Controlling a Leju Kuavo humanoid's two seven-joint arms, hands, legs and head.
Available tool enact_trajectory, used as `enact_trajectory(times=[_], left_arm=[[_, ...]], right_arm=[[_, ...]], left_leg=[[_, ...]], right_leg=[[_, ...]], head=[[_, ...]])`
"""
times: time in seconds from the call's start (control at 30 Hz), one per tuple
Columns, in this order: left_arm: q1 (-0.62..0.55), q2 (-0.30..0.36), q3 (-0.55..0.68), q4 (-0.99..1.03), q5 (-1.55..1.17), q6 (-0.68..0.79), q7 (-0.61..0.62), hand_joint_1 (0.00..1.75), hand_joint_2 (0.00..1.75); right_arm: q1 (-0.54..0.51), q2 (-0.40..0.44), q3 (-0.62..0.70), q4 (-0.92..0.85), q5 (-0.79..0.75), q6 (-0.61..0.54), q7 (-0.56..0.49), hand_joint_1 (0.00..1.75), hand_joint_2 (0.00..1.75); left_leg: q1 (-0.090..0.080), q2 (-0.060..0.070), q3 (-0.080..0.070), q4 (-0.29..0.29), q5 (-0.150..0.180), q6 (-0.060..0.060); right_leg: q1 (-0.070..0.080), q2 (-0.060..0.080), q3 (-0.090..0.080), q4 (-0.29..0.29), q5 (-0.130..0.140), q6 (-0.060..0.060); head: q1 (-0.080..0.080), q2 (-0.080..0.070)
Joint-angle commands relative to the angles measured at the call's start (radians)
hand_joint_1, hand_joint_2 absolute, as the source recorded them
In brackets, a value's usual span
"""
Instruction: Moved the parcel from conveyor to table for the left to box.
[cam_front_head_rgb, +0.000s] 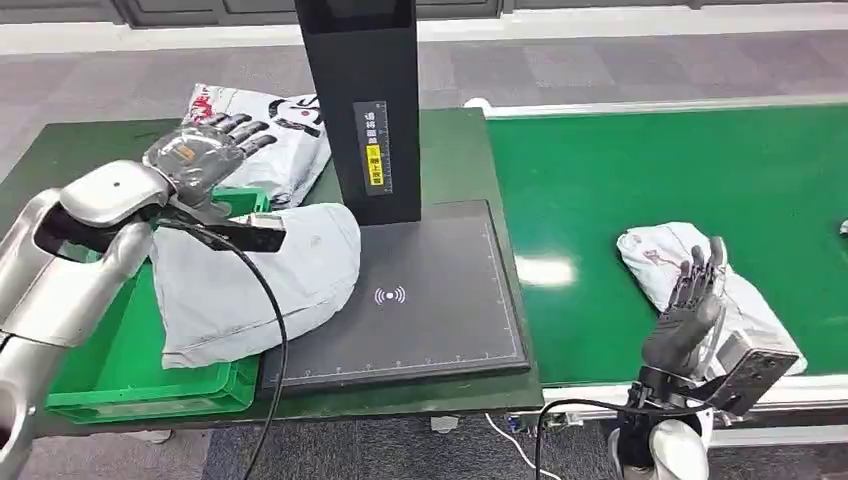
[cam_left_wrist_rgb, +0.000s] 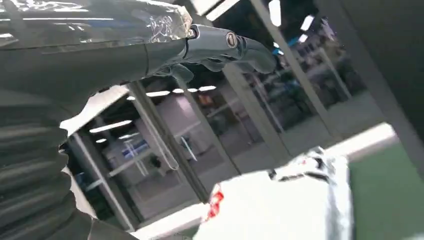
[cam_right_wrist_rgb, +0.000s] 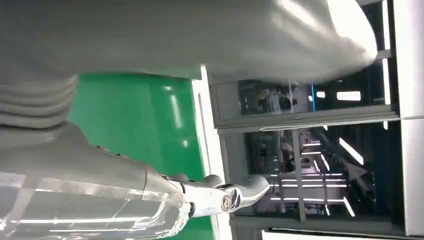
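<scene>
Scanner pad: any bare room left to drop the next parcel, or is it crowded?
Free: the scanner pad right of the grey parcel, in front of the black column; also the conveyor belt behind the white parcel. Crowded: the green bin side, where the grey parcel overhangs the pad and the left hand hovers.

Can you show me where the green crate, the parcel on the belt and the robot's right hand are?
green crate (cam_front_head_rgb: 130, 385), head view, bare floor near its front wall.
parcel on the belt (cam_front_head_rgb: 655, 252), head view, its left end.
right hand (cam_front_head_rgb: 685, 315), head view, its palm.
</scene>
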Motion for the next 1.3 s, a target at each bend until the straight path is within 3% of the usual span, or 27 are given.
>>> enact_trajectory(times=[0.03,0.43,0.57,0.7,0.77,0.8,0.83,0.93,1.07,1.3], left_arm=[[-0.045,-0.067,-0.355,0.235,0.011,-0.039,-0.029,0.0,1.75],[-0.043,-0.085,-0.464,0.323,0.064,-0.05,-0.095,0.0,1.75],[-0.014,-0.132,-0.55,0.482,0.084,-0.006,-0.106,0.0,1.75],[0.005,-0.15,-0.607,0.671,0.049,0.126,-0.028,0.0,1.75],[0.013,-0.153,-0.608,0.731,0.051,0.098,-0.011,0.0,1.75],[0.012,-0.149,-0.614,0.75,0.047,0.086,-0.014,1.17,1.75],[0.009,-0.147,-0.613,0.761,0.049,0.078,-0.011,1.75,1.75],[-0.009,-0.15,-0.598,0.769,0.073,0.017,-0.038,1.75,1.75],[-0.037,-0.156,-0.588,0.753,0.095,-0.028,-0.083,1.75,1.75],[-0.065,-0.183,-0.584,0.735,0.105,-0.054,-0.086,1.75,1.75]], right_arm=[[-0.009,-0.056,0.04,0.081,-0.026,-0.021,0.01,0.0,0.0],[-0.026,-0.071,0.084,0.131,-0.03,-0.038,-0.004,0.0,0.0],[-0.061,-0.063,0.113,0.188,-0.036,-0.052,-0.008,0.0,0.0],[-0.074,-0.059,0.14,0.208,-0.047,-0.075,-0.017,0.0,0.0],[-0.072,-0.058,0.148,0.208,-0.05,-0.081,-0.021,0.0,0.0],[-0.07,-0.059,0.155,0.211,-0.053,-0.08,-0.023,0.0,0.0],[-0.069,-0.061,0.161,0.215,-0.055,-0.081,-0.025,0.0,0.0],[-0.071,-0.075,0.177,0.236,-0.066,-0.078,-0.035,0.0,0.0],[-0.068,-0.089,0.187,0.256,-0.084,-0.069,-0.051,0.0,0.0],[-0.071,-0.089,0.187,0.254,-0.088,-0.069,-0.055,0.0,0.0]], left_leg=[[0.001,-0.003,0.003,-0.002,0.001,0.0],[0.001,0.0,0.001,-0.002,0.001,0.0],[0.001,0.002,0.004,-0.004,0.001,0.0],[0.0,0.004,0.005,-0.004,0.001,0.0],[0.0,0.004,0.005,-0.004,0.0,0.0],[0.0,0.005,0.007,-0.005,0.001,0.0],[0.001,0.006,0.008,-0.008,0.003,0.0],[0.001,0.009,0.004,-0.005,-0.001,-0.001],[0.002,0.013,0.014,-0.005,-0.008,-0.004],[0.002,0.013,0.017,-0.012,-0.004,-0.009]], right_leg=[[0.001,-0.003,0.004,-0.003,0.0,0.0],[0.001,0.0,0.002,-0.003,0.002,-0.001],[0.001,0.002,0.004,-0.005,0.002,0.0],[0.0,0.004,0.004,-0.004,0.002,0.0],[0.0,0.004,0.005,-0.003,0.002,0.0],[0.0,0.005,0.005,-0.005,0.003,0.0],[0.001,0.007,0.006,-0.008,0.005,-0.001],[0.0,0.007,0.011,-0.003,0.002,-0.001],[0.002,0.011,0.019,-0.002,-0.003,-0.005],[0.002,0.012,0.018,-0.004,-0.001,-0.009]], head=[[0.0,0.0],[0.0,0.0],[0.0,0.0],[0.0,0.0],[0.0,0.0],[0.0,0.0],[0.0,0.0],[0.0,0.0],[0.0,0.0],[0.0,0.0]])
